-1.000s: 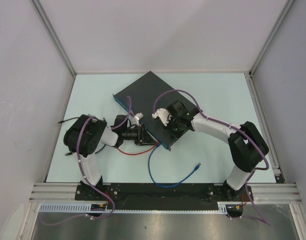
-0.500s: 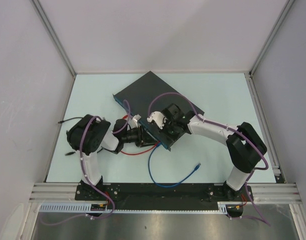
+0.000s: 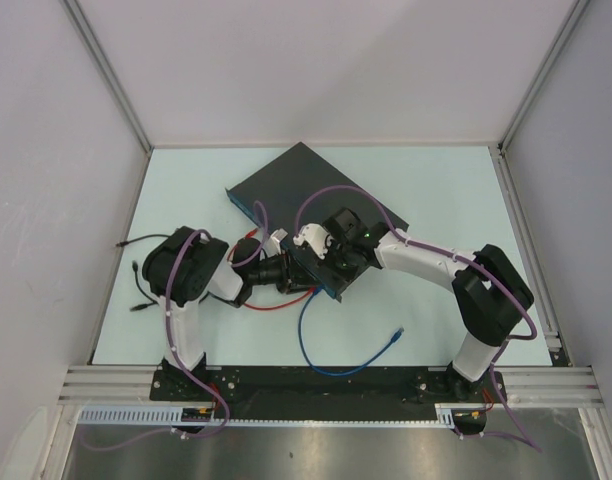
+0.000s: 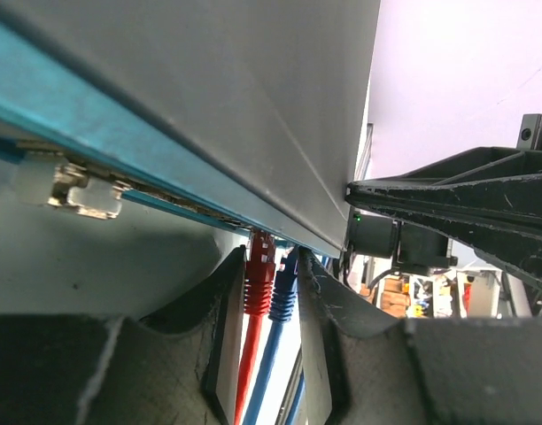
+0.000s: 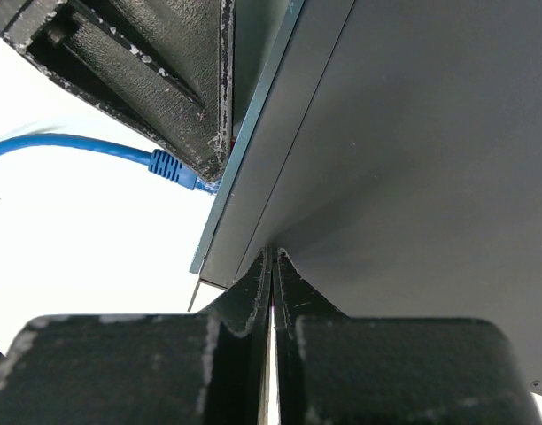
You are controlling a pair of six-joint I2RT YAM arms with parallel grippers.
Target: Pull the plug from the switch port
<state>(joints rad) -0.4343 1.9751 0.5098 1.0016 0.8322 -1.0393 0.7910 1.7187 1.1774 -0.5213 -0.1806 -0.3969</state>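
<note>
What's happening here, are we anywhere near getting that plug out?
The left gripper is at the teal socket edge of the switch. It is open and straddles two seated plugs, the red plug and the blue plug. I cannot tell whether it touches them. The right gripper is shut, with its tips against the switch's dark top near that edge, apparently bracing it. No plug is out yet.

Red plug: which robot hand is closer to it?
Left. The left gripper straddles the red plug at the blue edge of the switch. The right gripper is shut, over the flat top of the switch, farther off.
</note>
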